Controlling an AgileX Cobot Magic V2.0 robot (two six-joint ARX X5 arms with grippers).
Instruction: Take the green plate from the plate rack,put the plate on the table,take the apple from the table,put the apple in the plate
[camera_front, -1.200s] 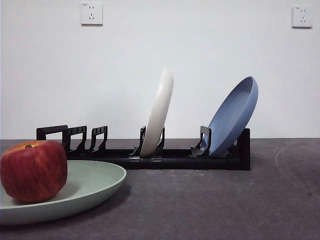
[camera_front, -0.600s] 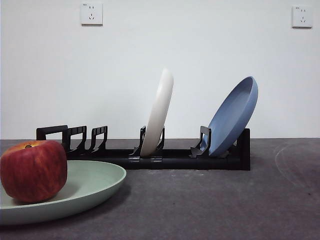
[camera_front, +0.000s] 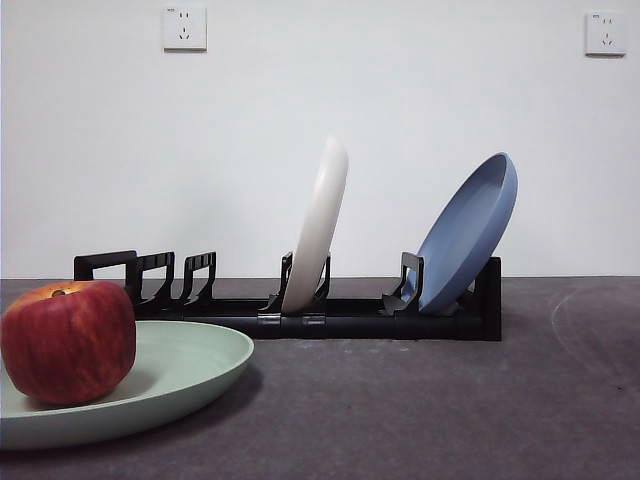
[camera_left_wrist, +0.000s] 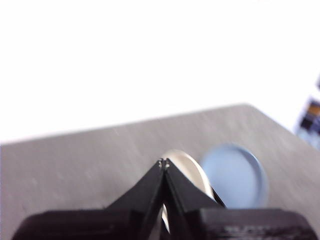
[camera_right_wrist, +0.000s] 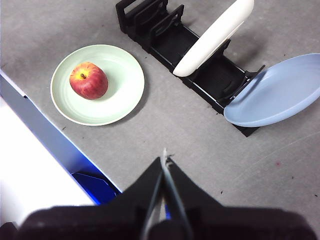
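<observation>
The green plate (camera_front: 170, 375) (camera_right_wrist: 120, 85) lies flat on the table (camera_front: 450, 410) at the front left, in front of the plate rack (camera_front: 350, 318) (camera_right_wrist: 170, 42). The red apple (camera_front: 68, 342) (camera_right_wrist: 89, 80) sits in the plate, toward one side. Neither gripper shows in the front view. My right gripper (camera_right_wrist: 164, 156) hangs high above the table, shut and holding nothing, well away from the plate. My left gripper (camera_left_wrist: 163, 162) is also raised and shut on nothing, looking down the table toward the rack's plates.
A cream-white plate (camera_front: 318, 228) (camera_right_wrist: 215, 35) (camera_left_wrist: 187, 167) stands upright in the rack's middle. A blue plate (camera_front: 468, 232) (camera_right_wrist: 280, 92) (camera_left_wrist: 235, 175) leans at the rack's right end. A white and blue edge (camera_right_wrist: 35, 130) borders the table near the green plate.
</observation>
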